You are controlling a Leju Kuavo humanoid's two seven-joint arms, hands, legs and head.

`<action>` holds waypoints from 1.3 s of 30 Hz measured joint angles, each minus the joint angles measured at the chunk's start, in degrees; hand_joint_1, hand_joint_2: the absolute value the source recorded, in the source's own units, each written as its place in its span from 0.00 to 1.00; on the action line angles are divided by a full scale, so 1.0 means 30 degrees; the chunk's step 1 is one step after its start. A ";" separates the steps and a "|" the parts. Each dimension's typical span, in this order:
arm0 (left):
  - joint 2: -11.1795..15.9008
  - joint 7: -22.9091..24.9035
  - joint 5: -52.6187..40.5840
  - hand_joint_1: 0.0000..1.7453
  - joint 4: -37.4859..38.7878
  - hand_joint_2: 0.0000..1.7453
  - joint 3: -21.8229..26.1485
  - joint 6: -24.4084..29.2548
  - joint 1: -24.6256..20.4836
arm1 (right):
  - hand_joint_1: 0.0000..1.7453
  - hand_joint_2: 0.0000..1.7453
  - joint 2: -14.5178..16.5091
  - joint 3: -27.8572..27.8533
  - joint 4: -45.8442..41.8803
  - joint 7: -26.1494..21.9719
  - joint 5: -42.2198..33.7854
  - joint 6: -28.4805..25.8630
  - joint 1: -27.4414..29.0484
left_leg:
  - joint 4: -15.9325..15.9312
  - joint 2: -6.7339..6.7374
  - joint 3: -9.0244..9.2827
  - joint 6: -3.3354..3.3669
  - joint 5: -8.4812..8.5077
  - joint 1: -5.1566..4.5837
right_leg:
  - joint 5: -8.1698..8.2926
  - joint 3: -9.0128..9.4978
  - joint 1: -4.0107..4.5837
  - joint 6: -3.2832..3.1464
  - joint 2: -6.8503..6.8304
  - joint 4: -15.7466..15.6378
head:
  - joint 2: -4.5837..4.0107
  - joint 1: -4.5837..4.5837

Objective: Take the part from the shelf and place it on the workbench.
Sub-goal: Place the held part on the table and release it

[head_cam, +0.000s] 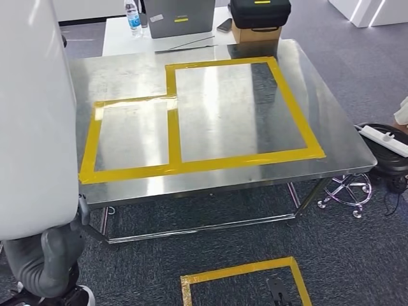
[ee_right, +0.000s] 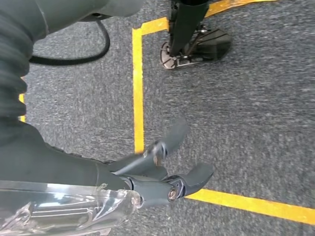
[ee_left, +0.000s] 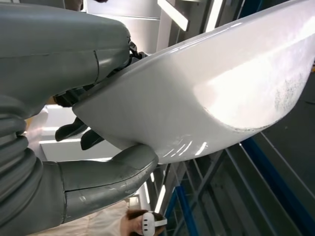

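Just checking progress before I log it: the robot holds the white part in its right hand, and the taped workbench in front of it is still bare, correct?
Not quite. The white part is held in the left hand, as the left wrist view shows. The right hand hangs over the carpet with nothing in it. The rest stands: the taped workbench has no part on it.

One white moulded part (head_cam: 34,115) is in view, held by one left hand (ee_left: 74,147); one right hand (ee_right: 163,167) hangs empty over the carpet. One steel counter (head_cam: 336,127) carries two yellow-taped rectangles, a smaller one (head_cam: 91,143) toward its left edge and a larger one (head_cam: 293,102) toward its right. Beyond the far edge stand one water bottle (head_cam: 133,17), one laptop (head_cam: 179,17), one phone (head_cam: 224,25) and one black case (head_cam: 260,11) on one cardboard box (head_cam: 255,34). One power strip (head_cam: 385,139) lies off the right edge.
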 joint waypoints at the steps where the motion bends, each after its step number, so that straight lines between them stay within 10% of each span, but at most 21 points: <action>1: -0.0004 0.0000 0.0040 1.00 0.0000 1.00 0.0005 -0.0011 0.0002 | 0.00 1.00 0.0000 0.0002 0.0000 0.0002 0.0002 0.0002 -0.0006 | -0.0384 -0.0011 0.0152 0.0062 -0.0073 -0.0035 | -0.0058 0.0000 0.0016 0.0110 -0.0019 -0.0037 | 0.0002 0.0008; 5: -0.0038 0.0000 0.0101 1.00 0.0000 1.00 0.0024 -0.0046 0.0008 | 0.00 1.00 0.0000 0.0011 0.0000 0.0004 0.0015 0.0004 -0.0045 | -0.0944 -0.0051 0.0535 0.0318 -0.0312 0.0100 | -0.0533 -0.0108 0.0038 0.0503 -0.0114 0.0347 | 0.0004 0.0040; 10: -0.0043 0.0000 0.0111 1.00 0.0000 1.00 0.0027 -0.0095 0.0010 | 0.00 1.00 0.0000 0.0009 0.0000 0.0013 0.0044 0.0004 -0.0004 | -0.1038 -0.0034 0.0876 0.0563 -0.0548 0.0110 | -0.2249 -0.2958 0.0094 0.0671 -0.0125 0.5402 | 0.0000 0.0188; 15: -0.0040 0.0000 0.0113 1.00 0.0004 1.00 0.0029 -0.0115 0.0004 | 0.00 1.00 0.0007 0.0015 0.0009 0.0013 0.0053 0.0015 -0.0020 | -0.0845 -0.0127 0.1225 0.0181 -0.0941 0.0012 | 0.0818 -0.1293 0.0034 0.0539 -0.0126 0.0641 | 0.0002 0.0242; 20: -0.0012 0.0344 0.0031 1.00 0.0093 1.00 -0.0013 -0.0179 -0.0129 | 0.00 1.00 0.0000 0.0027 0.0022 -0.0016 0.0200 0.0031 0.0008 | -0.0325 -0.0097 0.0900 -0.0189 -0.1320 -0.0002 | 0.0881 -0.1249 0.0038 -0.0084 -0.0051 0.0289 | 0.0004 0.0098; 25: -0.0016 0.0921 -0.0814 1.00 0.1007 1.00 -0.0306 0.0126 -0.1326 | 0.00 1.00 -0.0002 0.0237 0.0027 -0.0266 0.0634 0.0157 -0.0080 | 0.4750 -0.0035 -0.1816 -0.0451 -0.3338 0.0074 | 0.0868 -0.1219 0.0018 -0.0308 -0.0119 0.0268 | 0.0000 -0.0023; 27: -0.0041 0.1341 -0.1424 1.00 0.1587 1.00 -0.0579 0.0430 -0.1995 | 0.00 1.00 -0.0014 0.0383 0.0029 -0.0391 0.0869 0.0253 -0.0103 | 0.4240 -0.0032 -0.1746 -0.0313 -0.2488 0.0066 | 0.0855 -0.1177 0.0032 -0.0315 -0.0092 0.0267 | 0.0000 -0.0022; 30: -0.0180 0.2236 -0.1978 1.00 0.2593 1.00 -0.1068 0.0793 -0.3381 | 0.00 1.00 -0.0033 0.0705 0.0042 -0.0521 0.1277 0.0422 -0.0181 | 0.0659 -0.0033 -0.0076 0.0107 -0.0628 -0.0039 | 0.0812 -0.1117 0.0087 -0.0226 -0.0020 0.0275 | 0.0000 -0.0029; 35: -0.0821 0.3548 -0.5612 1.00 0.5768 1.00 -0.1844 0.3501 -0.6219 | 0.00 1.00 -0.0067 0.1328 0.0082 -0.0366 0.1814 0.0667 -0.0444 | -0.0830 -0.0098 0.0504 0.0356 -0.0398 -0.0057 | 0.0754 -0.1255 0.0078 0.0322 -0.0090 0.0266 | 0.0000 0.0004; 39: -0.1300 0.3721 -0.7150 1.00 0.8242 1.00 -0.2122 0.4577 -0.7844 | 0.00 1.00 -0.0135 0.1688 0.0107 -0.0204 0.1965 0.0736 -0.0626 | -0.0987 -0.0051 0.0602 0.0577 -0.0309 0.0010 | -0.1092 -0.3132 0.0111 0.0535 -0.0108 0.4093 | 0.0000 0.0197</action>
